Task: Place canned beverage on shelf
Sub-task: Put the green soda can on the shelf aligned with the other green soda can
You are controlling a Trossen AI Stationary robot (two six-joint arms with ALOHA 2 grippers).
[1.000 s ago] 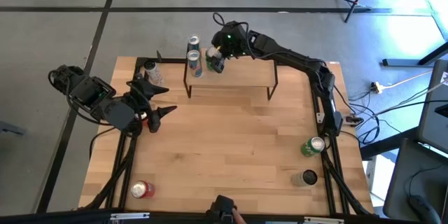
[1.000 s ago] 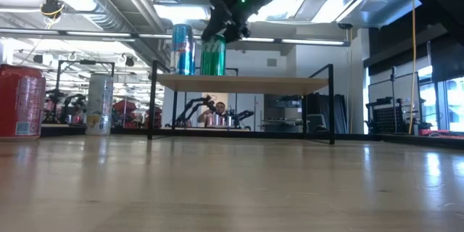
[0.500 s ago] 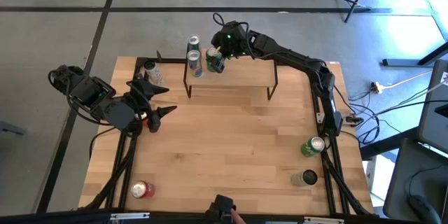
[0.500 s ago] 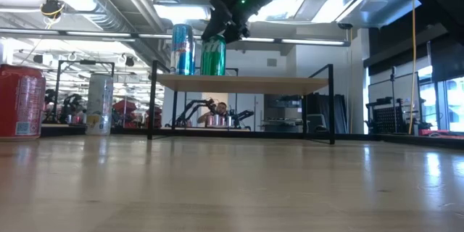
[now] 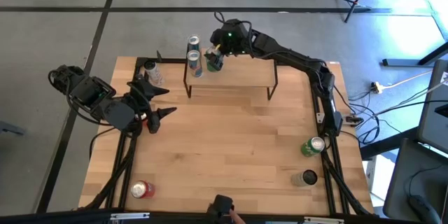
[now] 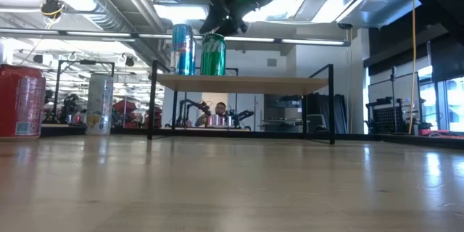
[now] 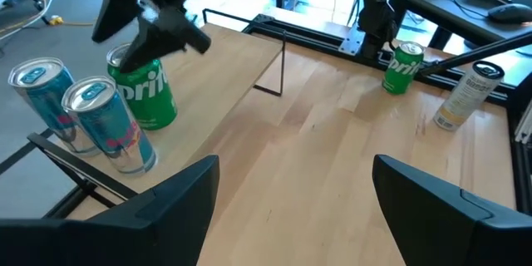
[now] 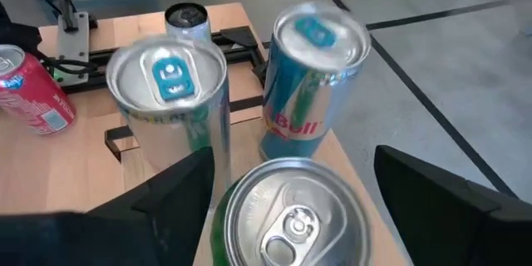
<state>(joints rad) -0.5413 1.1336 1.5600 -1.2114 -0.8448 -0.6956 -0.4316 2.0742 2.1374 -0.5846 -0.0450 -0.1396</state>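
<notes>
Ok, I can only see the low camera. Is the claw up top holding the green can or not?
Observer: No. The right wrist view shows the right gripper open, its fingers wide of the green can, which stands on the shelf.
Operator: And I see one blue can next to it. Just one?
Observer: Two. From above, a second blue can stands behind the first blue can.
Operator: Where's the other arm?
Observer: The left gripper hangs open over the table's left side, away from the shelf.
</notes>
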